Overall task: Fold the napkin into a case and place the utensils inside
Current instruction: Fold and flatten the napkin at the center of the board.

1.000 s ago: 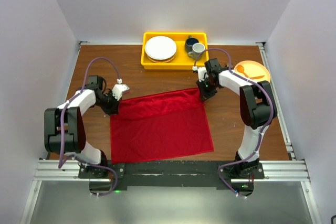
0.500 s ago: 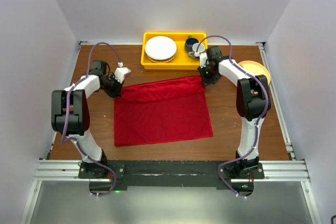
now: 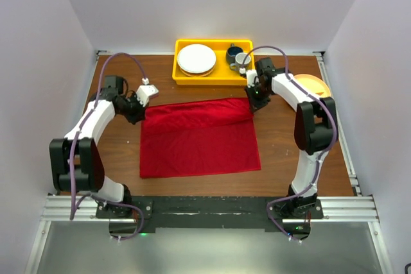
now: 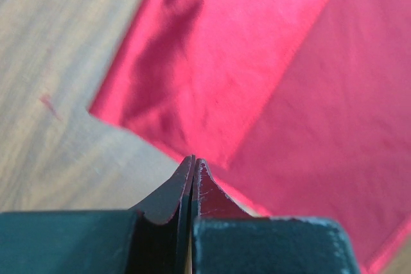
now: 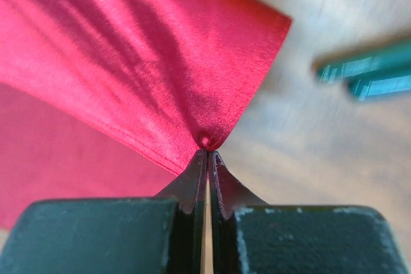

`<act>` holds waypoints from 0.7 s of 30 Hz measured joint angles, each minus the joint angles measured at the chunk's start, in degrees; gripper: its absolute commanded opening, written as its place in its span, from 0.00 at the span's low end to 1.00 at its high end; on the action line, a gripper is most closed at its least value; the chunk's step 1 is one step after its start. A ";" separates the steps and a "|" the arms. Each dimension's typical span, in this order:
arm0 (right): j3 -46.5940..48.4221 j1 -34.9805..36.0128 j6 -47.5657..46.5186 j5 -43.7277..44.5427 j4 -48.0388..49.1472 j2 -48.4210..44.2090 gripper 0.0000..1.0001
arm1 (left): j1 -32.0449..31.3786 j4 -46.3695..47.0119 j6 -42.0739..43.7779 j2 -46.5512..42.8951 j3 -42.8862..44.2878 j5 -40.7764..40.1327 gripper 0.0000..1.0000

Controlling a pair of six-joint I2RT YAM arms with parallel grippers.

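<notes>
**Red napkin: part-folded, pinched at one far corner**

Location: the napkin (image 3: pixel 199 139) lies mid-worktop (image 3: pixel 282 152), at 6 o'clock from the yellow tray (image 3: pixel 215 80).

Orientation: wider than deep. Its long axis runs 9 to 3 o'clock, a shade off square, with the 3 o'clock end a little farther away. A doubled band lies along the 12 o'clock edge.

Holds: the left gripper (image 3: pixel 140 110) is closed tight at the 10 o'clock corner. Its wrist view shows red at the tips, but it appears to have no cloth. The right gripper (image 3: pixel 255 101) is clamped on the 2 o'clock corner, and the cloth puckers into its tips.

Purpose (judged): pinching the 2 o'clock corner helps guide the far edge, so the fold lands straight across the long axis.

Status: no narrow case is formed yet, and the utensils cannot be made out.
</notes>
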 measured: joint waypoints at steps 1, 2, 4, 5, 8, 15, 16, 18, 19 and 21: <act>-1.73 0.00 -0.31 -0.15 -0.79 -2.08 0.00 | 0.00 -0.59 0.68 -1.46 -0.98 0.00 0.00; -3.02 0.00 -0.44 -0.33 -1.38 -3.74 0.00 | 0.00 -1.64 1.49 -3.65 -2.54 -0.02 0.07; -5.73 0.00 -0.76 -1.09 -1.92 -7.34 0.00 | 0.00 -2.47 2.71 -6.73 -5.05 -0.07 0.22; -6.51 0.02 -0.81 -1.25 -2.01 -8.37 0.00 | -0.02 -2.73 3.06 -7.96 -6.36 -0.09 0.27; -7.34 0.02 -0.81 -1.64 -1.77 -8.33 0.00 | -0.39 -2.47 3.10 -8.44 -8.11 -0.26 0.36; -7.45 0.00 -0.83 -1.62 -1.44 -4.46 0.00 | -5.20 1.40 0.15 -3.58 -8.20 -3.19 0.42; -7.48 0.02 -0.87 -1.55 -1.36 -4.35 0.00 | -5.92 2.08 -0.55 -2.67 -8.22 -3.78 0.42; -7.58 0.00 -0.92 -1.51 -1.16 -4.33 0.00 | -6.62 3.17 -1.31 -1.44 -8.24 -4.83 0.43; -7.65 0.00 -0.92 -1.51 -1.03 -4.33 0.00 | -6.75 3.61 -1.64 -1.01 -8.26 -5.25 0.43; -7.91 0.00 -0.92 -1.51 -0.76 -4.28 0.00 | -6.88 4.57 -2.16 -0.13 -8.26 -6.40 0.43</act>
